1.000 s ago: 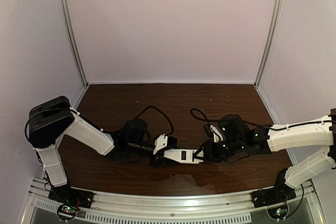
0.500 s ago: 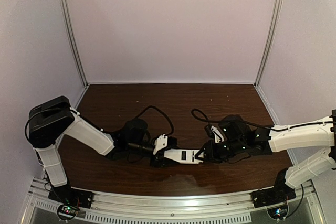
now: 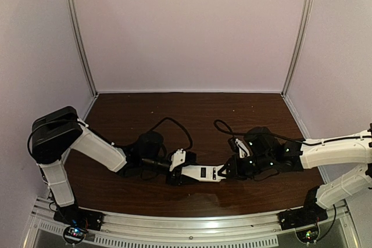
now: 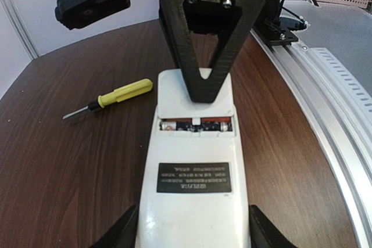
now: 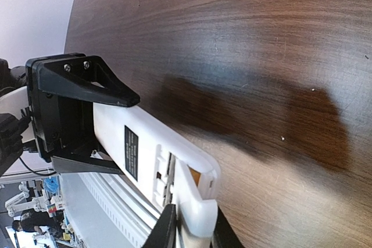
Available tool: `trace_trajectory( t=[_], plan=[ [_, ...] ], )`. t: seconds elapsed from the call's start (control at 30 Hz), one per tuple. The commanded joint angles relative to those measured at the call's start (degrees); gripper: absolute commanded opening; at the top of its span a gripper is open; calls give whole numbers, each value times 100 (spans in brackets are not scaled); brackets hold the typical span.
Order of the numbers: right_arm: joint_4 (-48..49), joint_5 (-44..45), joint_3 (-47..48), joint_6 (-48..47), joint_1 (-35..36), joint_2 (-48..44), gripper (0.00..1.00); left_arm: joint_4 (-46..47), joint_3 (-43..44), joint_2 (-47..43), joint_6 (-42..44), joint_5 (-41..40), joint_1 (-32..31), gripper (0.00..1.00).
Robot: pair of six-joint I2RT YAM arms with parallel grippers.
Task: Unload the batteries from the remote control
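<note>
Big dark wood bench [image 3: 174, 114], both arms reaching in low toward the middle near the front rail. The remote control [image 4: 195, 201] sits back-up between them, label showing, running from one claw to the other. Can't tell if it's resting on the wood or lifted a hair. Left claw [image 4: 193, 230] is roughly half open, clamped on the two long sides of its end. Right claw [image 5: 193, 232] is nearly closed, pinching the opposite end, one finger across the back face. Yellow-handled screwdriver [image 4: 113, 97] lies just beside the remote, not touching. The batteries [image 4: 177, 125] are in their slot, only a thin strip showing.
</note>
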Motion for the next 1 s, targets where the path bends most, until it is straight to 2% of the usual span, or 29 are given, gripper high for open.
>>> trace_trajectory(
  t=[0.0,0.77,0.97],
  plan=[
    [-141,169,-113,-43,14,-130,18,242,158,56,24,25,21,0],
    [-204,173,-114,-14,10,-549,8,197,172,42,27,9,21,0],
    [-625,458,30,-100,12,-789,7,147,187,41,34,12,23,0]
  ],
)
